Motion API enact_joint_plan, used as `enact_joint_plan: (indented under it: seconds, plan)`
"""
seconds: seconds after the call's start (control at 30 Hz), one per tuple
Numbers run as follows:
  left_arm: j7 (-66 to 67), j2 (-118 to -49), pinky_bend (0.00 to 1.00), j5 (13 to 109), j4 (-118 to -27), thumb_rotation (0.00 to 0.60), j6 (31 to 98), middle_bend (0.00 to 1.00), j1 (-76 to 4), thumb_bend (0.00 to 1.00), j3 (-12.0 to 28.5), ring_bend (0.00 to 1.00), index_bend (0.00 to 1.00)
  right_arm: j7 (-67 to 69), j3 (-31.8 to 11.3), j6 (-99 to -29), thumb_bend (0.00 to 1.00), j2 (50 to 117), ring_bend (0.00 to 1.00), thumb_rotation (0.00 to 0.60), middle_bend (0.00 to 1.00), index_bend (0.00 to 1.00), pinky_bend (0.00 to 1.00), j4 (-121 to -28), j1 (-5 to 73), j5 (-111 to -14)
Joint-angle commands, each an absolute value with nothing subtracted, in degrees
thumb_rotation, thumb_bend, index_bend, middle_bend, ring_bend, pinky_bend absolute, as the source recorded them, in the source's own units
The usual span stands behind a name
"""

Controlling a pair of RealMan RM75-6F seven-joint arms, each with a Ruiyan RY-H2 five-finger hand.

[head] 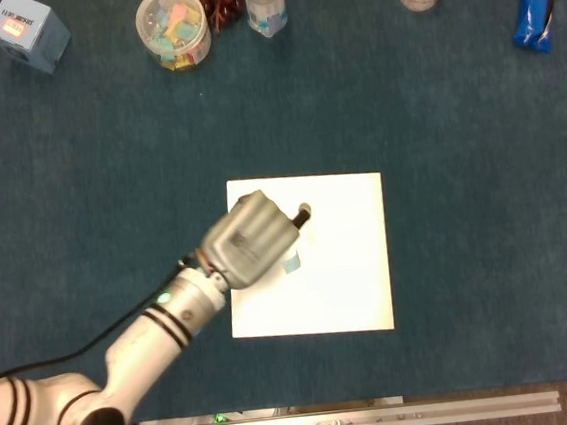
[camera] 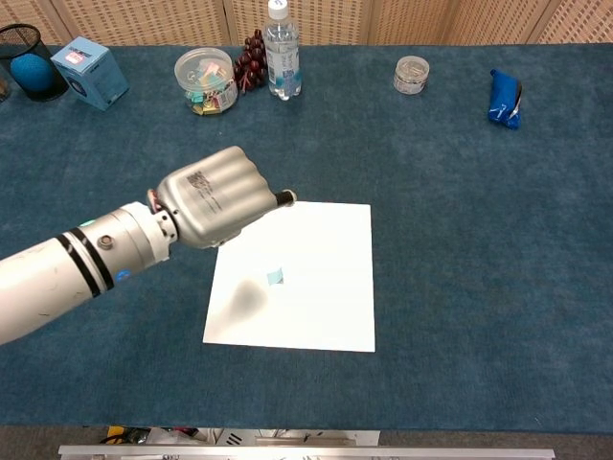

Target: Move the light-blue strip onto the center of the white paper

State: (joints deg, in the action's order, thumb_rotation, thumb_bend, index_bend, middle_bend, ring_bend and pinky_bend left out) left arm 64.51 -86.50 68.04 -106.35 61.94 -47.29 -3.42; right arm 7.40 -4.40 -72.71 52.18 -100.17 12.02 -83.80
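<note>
Now | light-blue strip [camera: 275,277] lies flat near center of white paper [camera: 326,307] | left hand [camera: 215,195] above, to far-left of it, not touching | fingers curled, grasping nothing

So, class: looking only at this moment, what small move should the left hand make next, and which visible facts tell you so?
Probably draw the left hand back toward the table edge, clear of the white paper. The light-blue strip lies flat on the sheet, a little left of its middle, with nothing touching it. The hand hovers above the paper's far-left part with nothing visible in it, so the placing looks done.
</note>
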Motion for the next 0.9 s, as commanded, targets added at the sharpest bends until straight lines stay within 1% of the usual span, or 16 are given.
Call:
enact_joint_plan:
  seconds: [0.03, 0.1, 0.17, 0.3, 0.4, 0.47, 0.57, 0.6, 0.67, 0.73, 0.8, 0.83, 0.9]
  plan:
    - [58.9, -83.0, 1.00, 72.3, -107.7, 0.600, 66.6, 0.95, -43.8, 0.33, -4.4, 0.98, 0.23, 7.9, -4.2, -72.4, 0.14, 52.3, 0.30, 0.600, 0.41, 0.15, 0.36, -100.4, 13.0, -86.3]
    - [56.0, -81.3, 1.00, 74.8, -107.9, 0.600, 69.7, 0.92, -41.6, 0.33, -5.1, 0.95, 0.23, 8.1, -3.9, -71.8, 0.21, 52.4, 0.32, 0.600, 0.42, 0.18, 0.40, -100.6, 13.9, -88.1]
    - [53.7, -80.0, 0.97, 76.8, -107.8, 0.600, 72.3, 0.88, -39.7, 0.33, -5.7, 0.90, 0.24, 7.8, -3.7, -70.8, 0.32, 52.3, 0.33, 0.600, 0.42, 0.19, 0.42, -100.9, 14.9, -89.5]
    - [50.0, -77.1, 0.93, 79.5, -107.6, 0.600, 76.9, 0.80, -35.5, 0.33, -7.2, 0.81, 0.25, 6.8, -3.4, -68.7, 0.49, 52.6, 0.37, 0.600, 0.44, 0.21, 0.45, -102.0, 17.5, -92.9]
    - [46.7, -75.9, 0.90, 81.1, -106.8, 0.600, 80.0, 0.73, -32.5, 0.33, -7.7, 0.74, 0.25, 6.6, -3.4, -66.9, 0.61, 53.4, 0.43, 0.600, 0.49, 0.22, 0.52, -102.6, 19.7, -95.2]
    - [44.5, -75.8, 0.89, 82.0, -105.8, 0.600, 81.9, 0.70, -30.8, 0.33, -7.7, 0.70, 0.25, 6.5, -3.2, -65.5, 0.67, 53.8, 0.50, 0.600, 0.55, 0.23, 0.59, -103.1, 21.1, -96.4]
    - [40.5, -76.2, 0.89, 83.7, -103.8, 0.600, 84.6, 0.65, -28.2, 0.33, -7.5, 0.66, 0.25, 6.5, -3.0, -62.9, 0.83, 54.7, 0.64, 0.600, 0.71, 0.23, 0.75, -103.8, 23.7, -98.4]
    - [39.5, -76.4, 0.89, 84.1, -103.1, 0.600, 85.3, 0.64, -27.5, 0.33, -7.4, 0.65, 0.25, 6.5, -2.9, -62.0, 0.87, 55.0, 0.68, 0.600, 0.75, 0.23, 0.78, -104.0, 24.5, -98.8]
    - [37.5, -76.6, 0.89, 84.7, -101.9, 0.600, 86.7, 0.62, -26.0, 0.33, -7.0, 0.64, 0.25, 6.7, -2.8, -60.0, 0.97, 55.7, 0.79, 0.600, 0.86, 0.23, 0.86, -104.6, 26.3, -99.6]
    - [34.7, -76.9, 0.89, 85.2, -100.7, 0.600, 87.8, 0.60, -24.6, 0.33, -6.6, 0.63, 0.25, 7.0, -2.8, -58.2, 1.00, 56.6, 0.89, 0.600, 0.95, 0.23, 0.92, -105.3, 28.0, -100.0]
    - [31.6, -77.3, 0.89, 86.0, -99.1, 0.600, 89.0, 0.59, -23.4, 0.33, -6.1, 0.62, 0.25, 7.2, -2.9, -56.2, 1.00, 57.4, 0.97, 0.600, 0.99, 0.23, 0.97, -106.0, 29.9, -100.4]
    - [30.5, -77.5, 0.88, 86.3, -98.3, 0.600, 89.5, 0.59, -22.9, 0.33, -5.9, 0.62, 0.25, 7.2, -2.9, -55.4, 1.00, 57.7, 1.00, 0.600, 1.00, 0.23, 0.99, -106.3, 30.6, -100.5]
    - [29.0, -77.7, 0.88, 87.0, -96.8, 0.600, 90.4, 0.59, -21.8, 0.33, -5.6, 0.62, 0.25, 7.0, -2.9, -53.4, 1.00, 58.6, 1.00, 0.600, 1.00, 0.23, 1.00, -106.8, 32.4, -100.5]
